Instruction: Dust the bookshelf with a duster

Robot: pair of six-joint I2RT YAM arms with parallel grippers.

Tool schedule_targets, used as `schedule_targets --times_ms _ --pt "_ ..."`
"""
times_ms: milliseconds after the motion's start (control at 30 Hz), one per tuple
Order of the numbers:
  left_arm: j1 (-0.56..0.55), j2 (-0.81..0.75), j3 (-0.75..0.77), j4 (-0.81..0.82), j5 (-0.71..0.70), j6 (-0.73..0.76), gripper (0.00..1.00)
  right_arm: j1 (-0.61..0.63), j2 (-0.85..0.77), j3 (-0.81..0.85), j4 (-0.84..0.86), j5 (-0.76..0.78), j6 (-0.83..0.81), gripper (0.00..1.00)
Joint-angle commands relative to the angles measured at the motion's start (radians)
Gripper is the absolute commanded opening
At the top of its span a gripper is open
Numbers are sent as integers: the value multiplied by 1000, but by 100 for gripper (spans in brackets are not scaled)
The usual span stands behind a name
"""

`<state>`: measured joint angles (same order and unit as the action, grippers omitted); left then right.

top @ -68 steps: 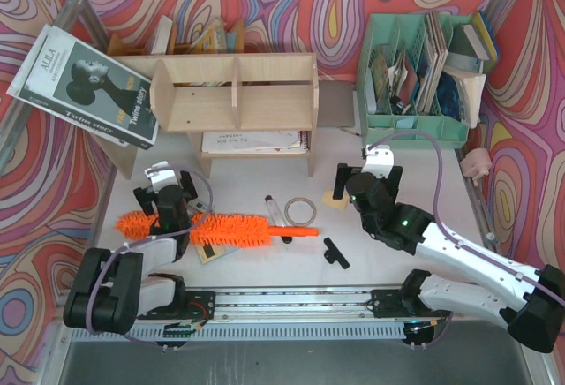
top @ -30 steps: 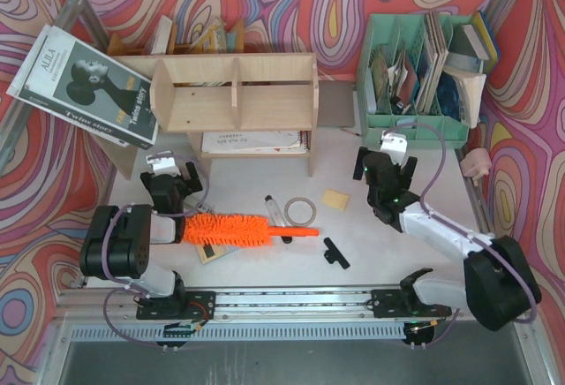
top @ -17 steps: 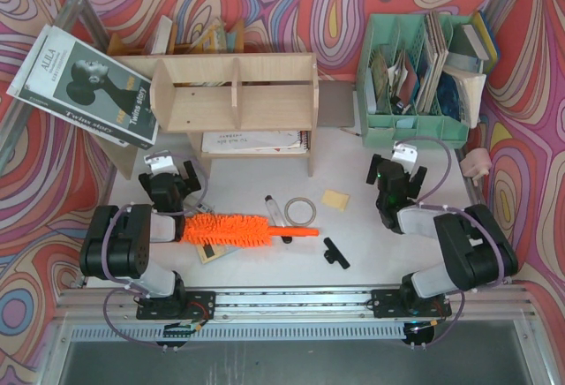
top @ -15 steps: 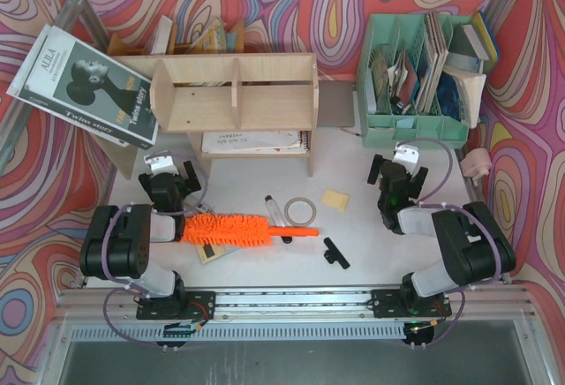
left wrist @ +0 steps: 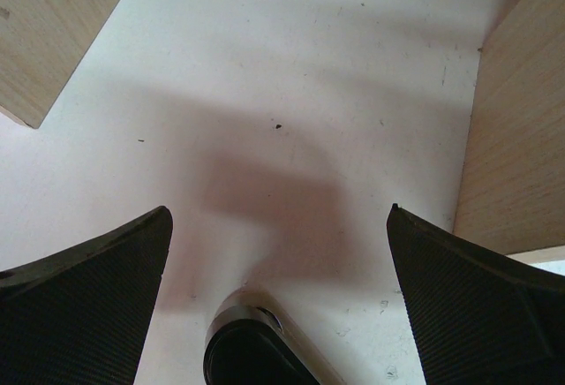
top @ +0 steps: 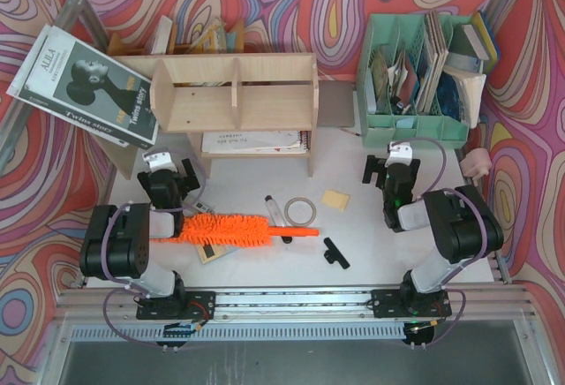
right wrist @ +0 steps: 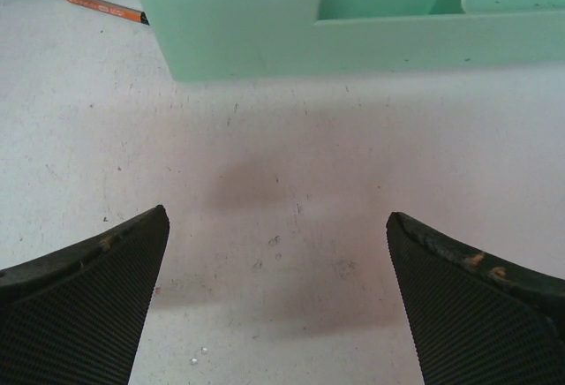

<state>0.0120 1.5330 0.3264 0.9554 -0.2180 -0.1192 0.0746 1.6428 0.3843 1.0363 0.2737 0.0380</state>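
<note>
The plywood bookshelf [top: 234, 94] stands at the back of the table. The orange duster [top: 228, 228] lies flat on the table in front of it, shaggy head to the left, thin handle [top: 302, 233] pointing right. My left gripper [top: 168, 166] is open and empty just behind the duster's left end, not touching it. In the left wrist view the left gripper [left wrist: 280, 213] is wide open over the table, with a black-ended tube between its fingers and a shelf leg [left wrist: 521, 138] to its right. My right gripper [top: 393, 162] is open and empty at the right, far from the duster. In the right wrist view the right gripper [right wrist: 275, 215] holds nothing.
A mint-green file organiser [top: 415, 76] stands just ahead of the right gripper, also in the right wrist view [right wrist: 265, 23], beside an orange pencil [right wrist: 101, 5]. A tape ring [top: 300, 211], marker pen [top: 274, 208], yellow note [top: 335, 200] and black part [top: 335, 252] lie mid-table. A book [top: 88, 85] leans at left.
The left gripper has drawn back from over the duster. The right arm has folded in, its gripper moving right and back towards the green organiser. The duster lies where it was.
</note>
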Motion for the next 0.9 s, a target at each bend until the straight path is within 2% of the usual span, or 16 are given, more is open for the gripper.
schedule_targets --times_ms 0,300,467,867 --pt "6 -10 12 -9 5 -12 98 -29 4 16 56 -103 -13 99" --pt "6 -10 11 -8 5 -12 98 -29 2 8 65 -103 -22 99" --pt "6 -11 11 -7 6 -11 98 -30 41 -49 209 -144 -36 99" --pt "6 -11 11 -7 6 -11 98 -30 40 -51 206 -142 -36 99"
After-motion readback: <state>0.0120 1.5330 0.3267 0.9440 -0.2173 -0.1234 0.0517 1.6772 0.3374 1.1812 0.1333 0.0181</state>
